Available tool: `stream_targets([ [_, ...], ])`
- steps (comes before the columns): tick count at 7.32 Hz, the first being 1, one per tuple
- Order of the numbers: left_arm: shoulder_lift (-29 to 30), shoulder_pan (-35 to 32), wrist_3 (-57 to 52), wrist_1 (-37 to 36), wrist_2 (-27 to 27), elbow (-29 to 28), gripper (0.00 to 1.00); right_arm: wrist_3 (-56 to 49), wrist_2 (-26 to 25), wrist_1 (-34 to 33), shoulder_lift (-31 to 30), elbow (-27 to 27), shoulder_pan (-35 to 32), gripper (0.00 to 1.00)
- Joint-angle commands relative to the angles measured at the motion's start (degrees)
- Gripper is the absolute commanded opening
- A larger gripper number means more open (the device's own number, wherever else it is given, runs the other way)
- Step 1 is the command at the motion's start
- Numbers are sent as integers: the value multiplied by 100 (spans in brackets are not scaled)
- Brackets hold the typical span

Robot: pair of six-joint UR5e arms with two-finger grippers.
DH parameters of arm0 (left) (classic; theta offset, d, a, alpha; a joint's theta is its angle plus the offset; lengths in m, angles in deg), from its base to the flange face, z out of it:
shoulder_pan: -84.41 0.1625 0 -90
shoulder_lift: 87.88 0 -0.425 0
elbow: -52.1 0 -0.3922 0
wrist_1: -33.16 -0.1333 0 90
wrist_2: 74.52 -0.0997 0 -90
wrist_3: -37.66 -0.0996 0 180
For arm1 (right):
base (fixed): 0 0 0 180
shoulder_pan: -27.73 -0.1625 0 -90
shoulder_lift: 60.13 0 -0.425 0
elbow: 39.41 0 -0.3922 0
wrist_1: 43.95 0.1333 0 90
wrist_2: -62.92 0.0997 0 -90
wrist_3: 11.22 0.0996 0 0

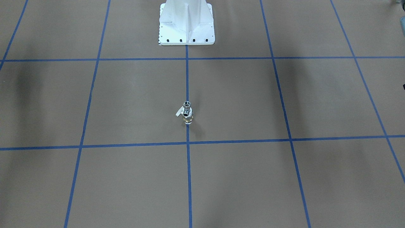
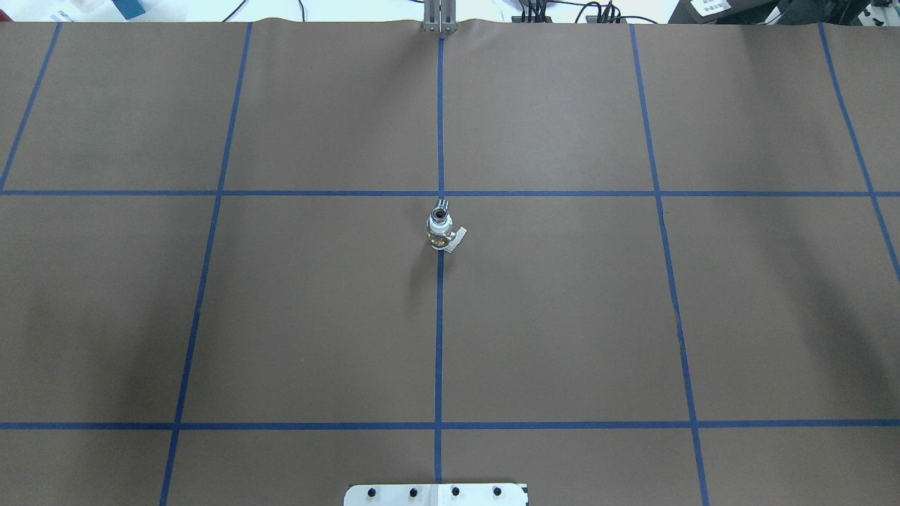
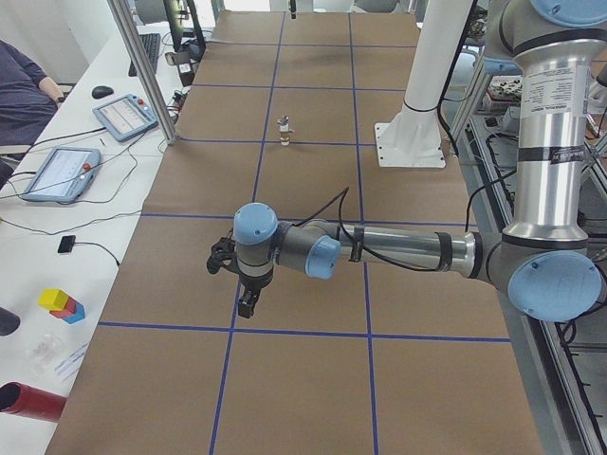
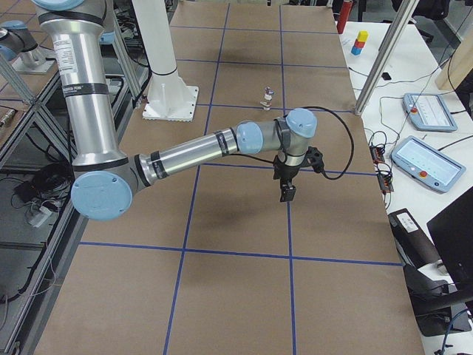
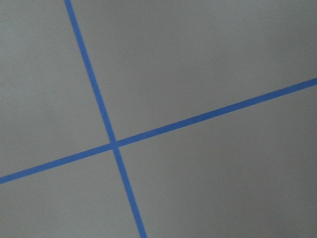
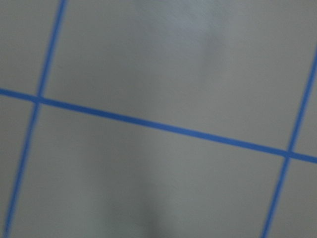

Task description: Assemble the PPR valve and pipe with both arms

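Note:
The PPR valve (image 1: 187,117), brass with white ends and a pale grey side lever, stands upright on the centre tape line. The chrome pipe (image 1: 187,104) sits on its upper end, touching it. Both also show in the overhead view, valve (image 2: 441,237) and pipe (image 2: 441,207). The left arm's gripper (image 3: 246,304) hangs over bare paper far from them, seen only in the exterior left view. The right arm's gripper (image 4: 287,194) does the same, seen in the exterior right view, its fingertips also at the top edge of the exterior left view. I cannot tell whether either is open or shut. The wrist views show only paper and blue tape.
The white pedestal base (image 1: 186,28) stands at the robot's edge of the table. Blue tape lines grid the brown paper. A side bench holds tablets (image 3: 123,116) and coloured blocks (image 3: 62,303). A person (image 3: 19,81) sits beside it.

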Motion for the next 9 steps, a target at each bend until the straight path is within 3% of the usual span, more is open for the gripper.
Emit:
stream_targets([
  [1, -295, -347, -30, 356, 221, -68, 100, -148, -205, 93, -8, -421, -187, 100],
  [2, -452, -347, -30, 410, 214, -138, 100, -174, -162, 381, -95, -458, -423, 100],
  [4, -471, -338, -22, 402, 196, -130, 100, -209, 267, 340, -237, -485, -915, 100],
  [7, 37, -260, 49, -52, -356, -86, 100, -218, 366, 227, -272, -660, -1260, 100],
  [9, 232, -259, -13, -450, -367, -121, 100, -209, 461, 217, -342, -678, -1260, 100],
])
